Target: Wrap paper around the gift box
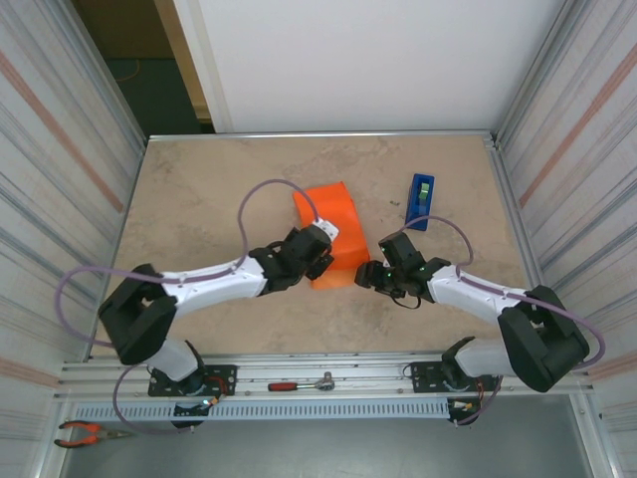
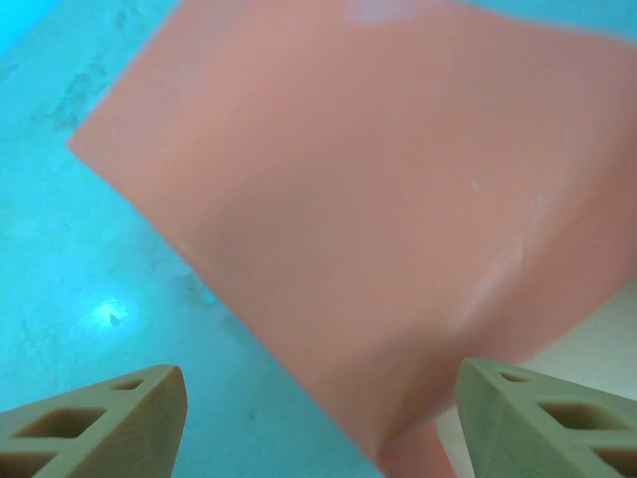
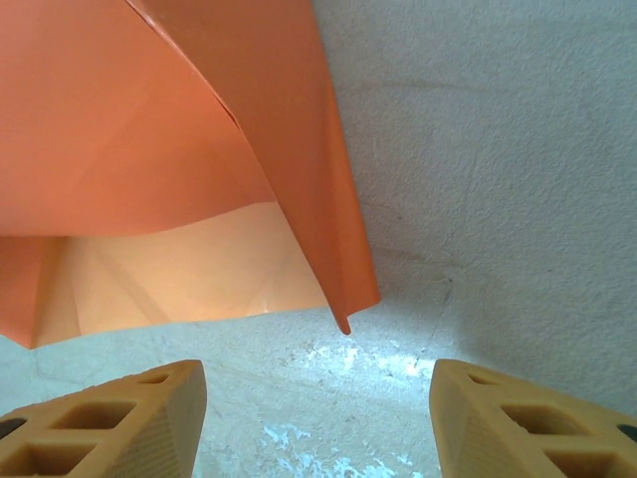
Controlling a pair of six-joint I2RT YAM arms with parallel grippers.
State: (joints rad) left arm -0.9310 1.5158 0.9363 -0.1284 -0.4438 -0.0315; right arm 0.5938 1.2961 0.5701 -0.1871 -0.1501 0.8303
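The orange paper stands as a folded hump at the middle of the table. The gift box is hidden under it. My left gripper is at the hump's near left side. In the left wrist view the paper takes up most of the frame, and a folded corner of it hangs down between the wide-apart fingers of the left gripper, which is open. My right gripper hovers low just right of the hump's near corner. It is open over bare table, with the paper's loose end just ahead of it.
A blue tape dispenser stands on the table behind the right arm. A red-handled tool lies on the front rail, and pliers sit at the lower left. Ribbed walls close in both sides.
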